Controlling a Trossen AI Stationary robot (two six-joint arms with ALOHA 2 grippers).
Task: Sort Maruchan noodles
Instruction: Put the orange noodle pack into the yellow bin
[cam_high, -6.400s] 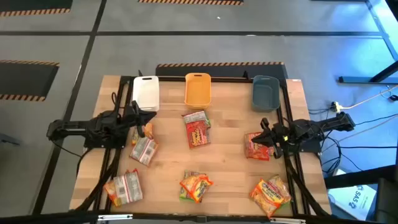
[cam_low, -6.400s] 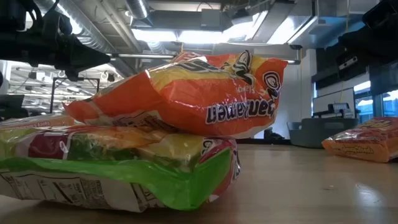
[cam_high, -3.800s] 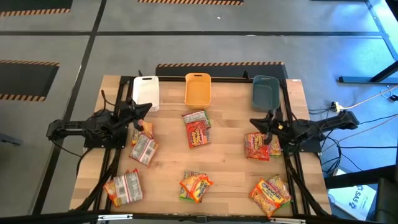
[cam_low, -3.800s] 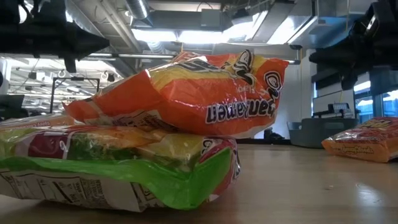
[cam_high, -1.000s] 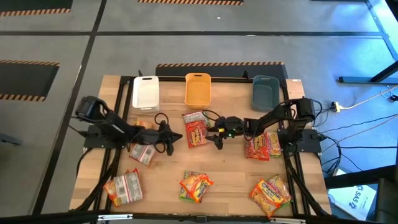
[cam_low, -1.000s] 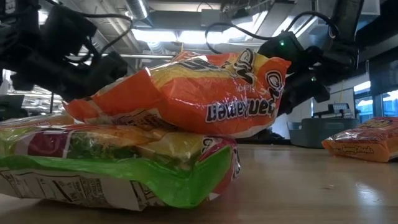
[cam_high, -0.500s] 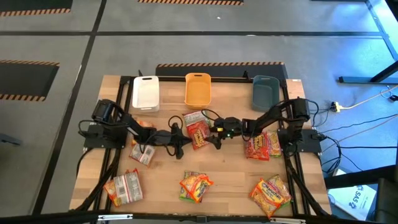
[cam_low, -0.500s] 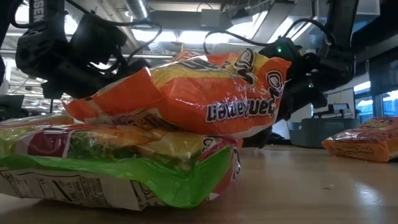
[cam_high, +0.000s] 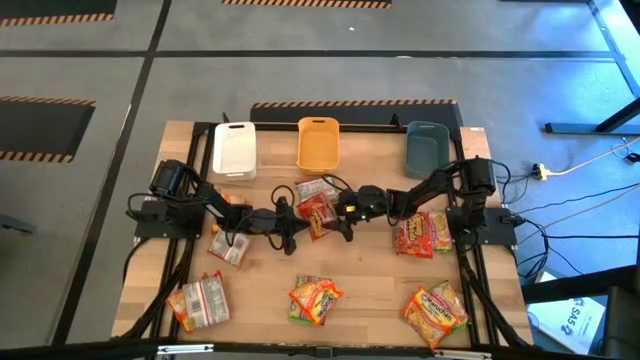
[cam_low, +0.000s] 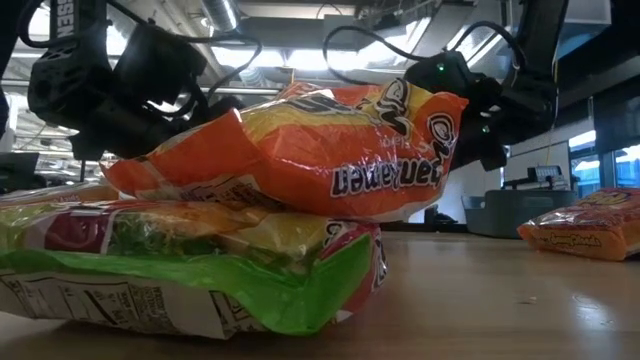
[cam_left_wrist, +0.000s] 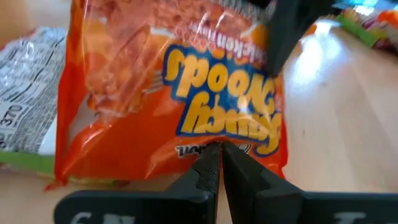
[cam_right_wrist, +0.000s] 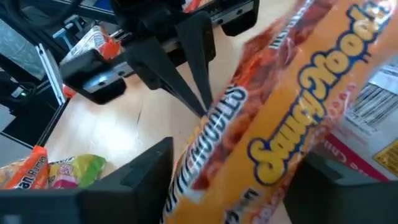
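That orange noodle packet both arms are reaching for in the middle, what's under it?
The orange noodle packet leans on another packet, whose silvery-white printed back and green edge stick out beside it. Its front is covered. The left gripper's shut tips press against the orange packet; the right gripper flanks it.

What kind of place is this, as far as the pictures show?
Probably a robotics lab or workshop: a wooden table stands on a grey floor with hazard-striped tape, and exposed ceiling ducts show behind it.

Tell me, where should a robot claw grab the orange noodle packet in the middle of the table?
Probably by a thin sealed end edge, coming in low from the side. The orange packet is tilted up against another packet, and its broad face gives no pinch. The left gripper is shut, its tips against one end; the right gripper straddles the other.
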